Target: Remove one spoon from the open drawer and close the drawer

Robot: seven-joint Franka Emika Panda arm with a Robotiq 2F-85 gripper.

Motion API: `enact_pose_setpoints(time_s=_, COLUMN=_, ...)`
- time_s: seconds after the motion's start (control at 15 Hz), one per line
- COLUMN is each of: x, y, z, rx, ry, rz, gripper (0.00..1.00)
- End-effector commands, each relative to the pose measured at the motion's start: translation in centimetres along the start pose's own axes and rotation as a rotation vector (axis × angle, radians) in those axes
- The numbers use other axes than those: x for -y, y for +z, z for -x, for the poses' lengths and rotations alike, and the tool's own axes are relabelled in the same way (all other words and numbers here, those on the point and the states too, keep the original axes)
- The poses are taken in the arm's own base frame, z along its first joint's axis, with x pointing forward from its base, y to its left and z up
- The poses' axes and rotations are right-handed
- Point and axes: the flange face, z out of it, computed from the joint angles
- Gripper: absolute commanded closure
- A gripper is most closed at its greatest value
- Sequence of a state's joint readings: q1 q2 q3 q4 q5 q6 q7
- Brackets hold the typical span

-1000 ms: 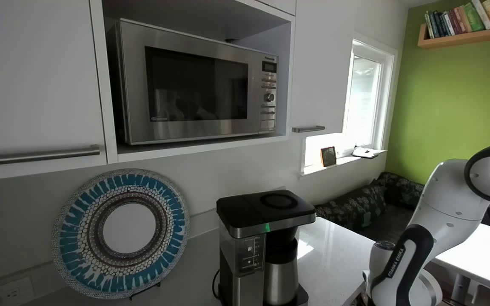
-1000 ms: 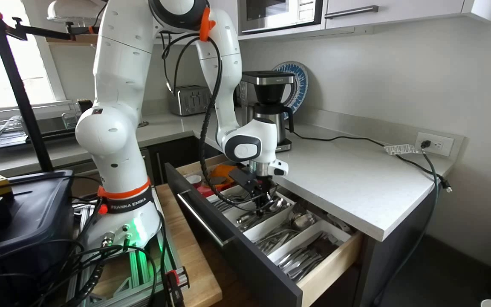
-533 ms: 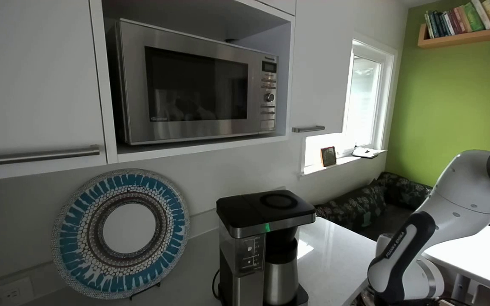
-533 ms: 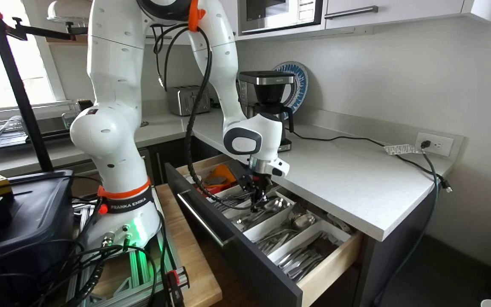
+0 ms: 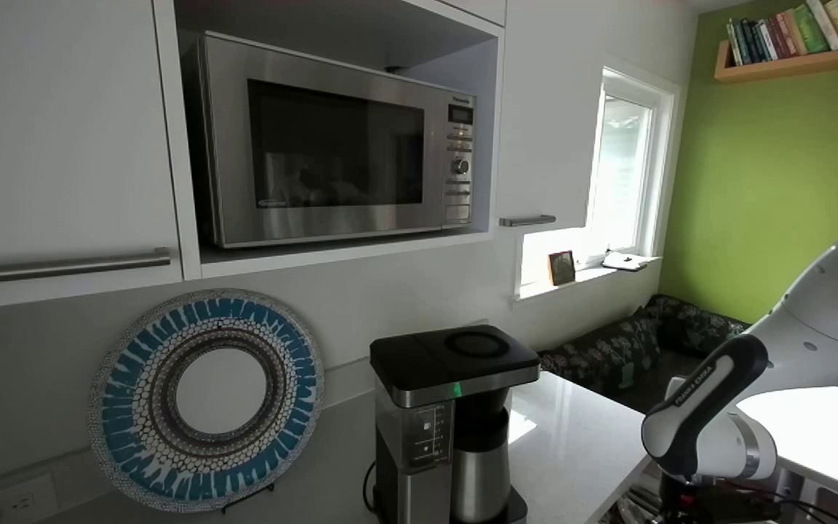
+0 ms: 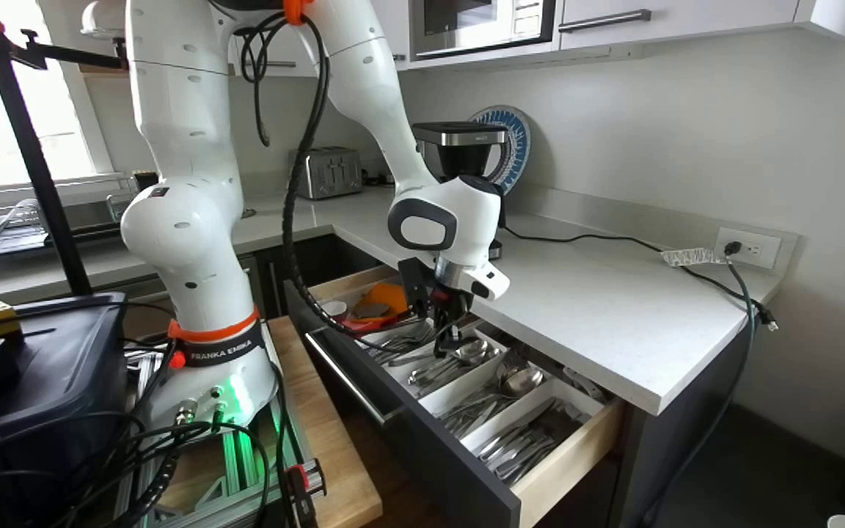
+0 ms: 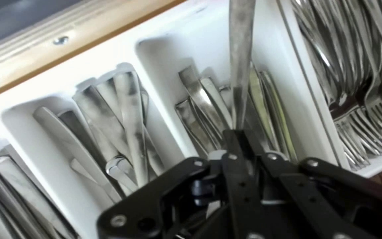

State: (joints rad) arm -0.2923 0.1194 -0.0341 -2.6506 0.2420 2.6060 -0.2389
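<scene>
The drawer [image 6: 576, 456] stands open under the counter, with a white divided tray full of cutlery. My gripper [image 6: 444, 352] is low over the tray compartment beside the forks. In the wrist view, the gripper [image 7: 239, 132] has its fingertips nearly together on a slender silvery handle, which I take as the spoon [image 7: 241, 43]. The handle rises from the fingertips toward the top of the picture, above the other cutlery. The spoon's bowl end is hidden by the gripper. In an exterior view the fingertips are below the picture edge, and only the hand shows.
The white counter edge [image 6: 576, 345] runs right beside the drawer and my hand. The coffee maker [image 6: 463, 147] stands behind the arm, also in an exterior view [image 5: 455, 364]. Forks [image 7: 370, 109] and knives [image 7: 118, 116] fill neighbouring compartments. The drawer's bar handle [image 6: 345, 378] faces the robot base.
My hand has risen slightly and tilted, and the fingertips have come up a little in the drawer. The elbow and forearm have swung back. The drawer has not moved.
</scene>
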Motion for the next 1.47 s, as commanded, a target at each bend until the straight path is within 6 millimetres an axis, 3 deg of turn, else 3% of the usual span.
enact_pose_setpoints(time_s=0.0, x=-1.0, y=-2.8, z=1.6, rx=-0.008, ry=0.085, rz=0.005, gripper=0.98)
enact_pose_setpoints(time_s=0.2, x=-1.3, y=-4.6, z=1.9, rx=-0.034, ry=0.092, rz=0.024, gripper=0.98)
enact_pose_setpoints(time_s=0.27, x=-1.7, y=-3.6, z=0.8, rx=-0.03, ry=0.079, rz=0.018, gripper=0.92)
enact_pose_setpoints(time_s=0.53, x=-1.4, y=-4.6, z=1.2, rx=-0.048, ry=0.079, rz=0.02, gripper=0.92)
enact_pose_setpoints(time_s=0.6, x=-1.4, y=-4.6, z=1.2, rx=-0.048, ry=0.079, rz=0.02, gripper=0.98)
enact_pose_setpoints(time_s=1.07, x=-3.9, y=-11.3, z=0.6, rx=-0.183, ry=-0.016, rz=0.099, gripper=0.98)
enact_pose_setpoints(time_s=1.4, x=-1.5, y=-16.2, z=-1.6, rx=-0.276, ry=-0.259, rz=0.182, gripper=0.98)
